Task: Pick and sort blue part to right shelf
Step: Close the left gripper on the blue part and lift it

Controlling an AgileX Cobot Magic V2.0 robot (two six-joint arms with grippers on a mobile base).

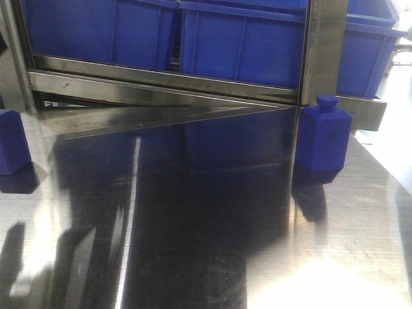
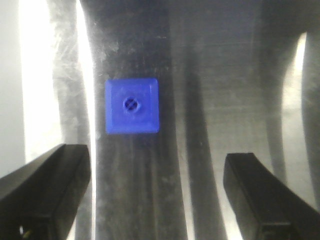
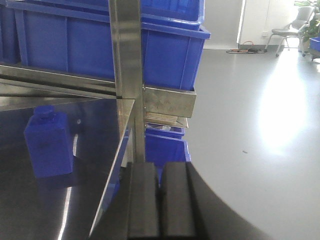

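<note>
blue part (image 2: 132, 105) stands upright on the table (image 2: 225, 75), seen from above, ahead of the left fingers (image 2: 50, 185), which are spread wide and empty. centre it between them before descending to grip the square body. right fingers (image 3: 144, 200) are pressed together, empty.

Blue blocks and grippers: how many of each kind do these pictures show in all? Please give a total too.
Blue blocks: 2, the right block and the left block, both standing on the table.
Grippers: 2, the left gripper open, the right gripper shut and holding nothing.
Total: 4
</note>
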